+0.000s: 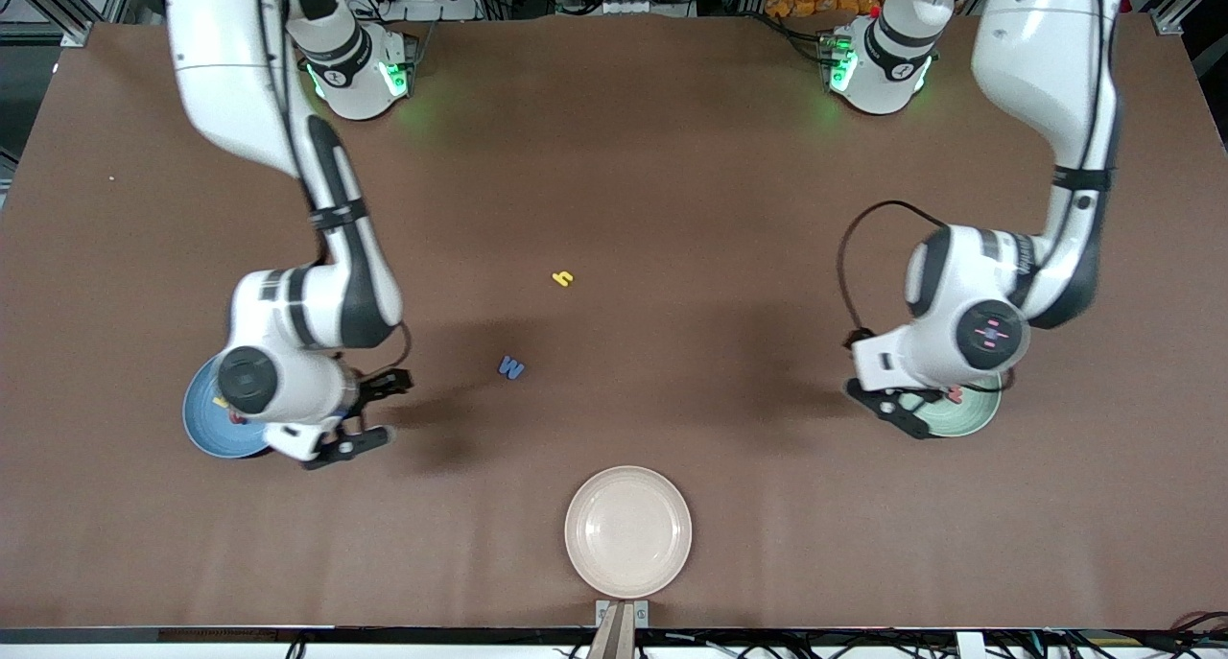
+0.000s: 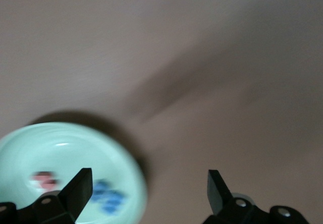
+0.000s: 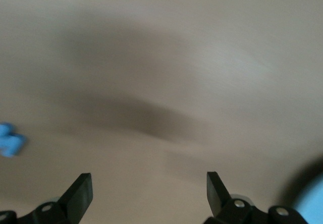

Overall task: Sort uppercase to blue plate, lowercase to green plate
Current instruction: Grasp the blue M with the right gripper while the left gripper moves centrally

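Beside their plates, left claw (image 1: 907, 411) and right claw (image 1: 376, 410) gape empty.

The right arm's black two-finger gripper (image 3: 149, 196) stood with its fingers (image 3: 81, 191) spread wide and nothing between them, above the blurred brown tabletop (image 3: 166, 57). A broad dark shadow (image 3: 146, 118) lay across that surface past the fingertips. A small flat blue foam letter (image 3: 10, 141) showed at one edge of the view, too blurred to read, and a sliver of the round sky-blue plate (image 3: 313, 206) showed at the corner beside the other finger.
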Robot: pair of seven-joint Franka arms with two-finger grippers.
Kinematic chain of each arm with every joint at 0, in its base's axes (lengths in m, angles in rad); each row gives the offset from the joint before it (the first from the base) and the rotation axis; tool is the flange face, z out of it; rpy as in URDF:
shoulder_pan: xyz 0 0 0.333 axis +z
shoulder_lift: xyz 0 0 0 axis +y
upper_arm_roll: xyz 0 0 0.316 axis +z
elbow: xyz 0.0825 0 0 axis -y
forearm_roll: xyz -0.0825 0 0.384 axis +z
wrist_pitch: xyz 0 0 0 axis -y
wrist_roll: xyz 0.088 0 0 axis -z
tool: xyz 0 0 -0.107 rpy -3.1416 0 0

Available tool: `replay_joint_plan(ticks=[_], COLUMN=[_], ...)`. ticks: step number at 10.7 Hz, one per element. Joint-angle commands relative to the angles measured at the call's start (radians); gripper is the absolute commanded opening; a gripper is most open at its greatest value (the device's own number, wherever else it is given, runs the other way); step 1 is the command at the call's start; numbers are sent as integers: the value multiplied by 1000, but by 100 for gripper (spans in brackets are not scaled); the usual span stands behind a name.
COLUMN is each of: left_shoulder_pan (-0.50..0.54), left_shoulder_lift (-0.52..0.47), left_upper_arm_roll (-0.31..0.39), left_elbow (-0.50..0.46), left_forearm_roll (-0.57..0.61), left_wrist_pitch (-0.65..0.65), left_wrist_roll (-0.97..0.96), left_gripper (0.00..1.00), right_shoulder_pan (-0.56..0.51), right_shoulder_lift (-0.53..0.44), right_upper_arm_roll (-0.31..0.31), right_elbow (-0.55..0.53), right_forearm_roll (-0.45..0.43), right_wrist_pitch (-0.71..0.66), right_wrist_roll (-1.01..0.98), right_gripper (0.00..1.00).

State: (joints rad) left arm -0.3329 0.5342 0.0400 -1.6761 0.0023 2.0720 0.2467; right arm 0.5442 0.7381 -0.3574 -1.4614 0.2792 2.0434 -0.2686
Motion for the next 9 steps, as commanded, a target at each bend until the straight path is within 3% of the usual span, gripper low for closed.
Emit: replay_joint_plan(ticks=[1, 2, 5, 9], left_shoulder_pan=[6, 6, -4, -9], left_shoulder_lift=[-31, -31, -30, -28], left_upper_arm_roll=[-115, -139, -176, -177], left_elbow=[-11, -8, -2, -2], left_forearm_roll=[-5, -1, -1, 1], left_wrist_pitch=[-21, -21, -21, -21], left_wrist_roll=[-320, -386, -502, -517], left_gripper=[100, 100, 100, 100], right_shoulder_pan=[45, 42, 97, 121], right_shoulder_lift=[6, 7, 7, 7], right_upper_arm_roll=[56, 96, 112, 141], right_elbow=[-23, -36, -135, -194], right_forearm_roll=[23, 23, 25, 66], right_wrist_pitch=[125, 165, 300, 325], right_wrist_roll=[-94, -103, -100, -80], right_gripper=[100, 100, 100, 100])
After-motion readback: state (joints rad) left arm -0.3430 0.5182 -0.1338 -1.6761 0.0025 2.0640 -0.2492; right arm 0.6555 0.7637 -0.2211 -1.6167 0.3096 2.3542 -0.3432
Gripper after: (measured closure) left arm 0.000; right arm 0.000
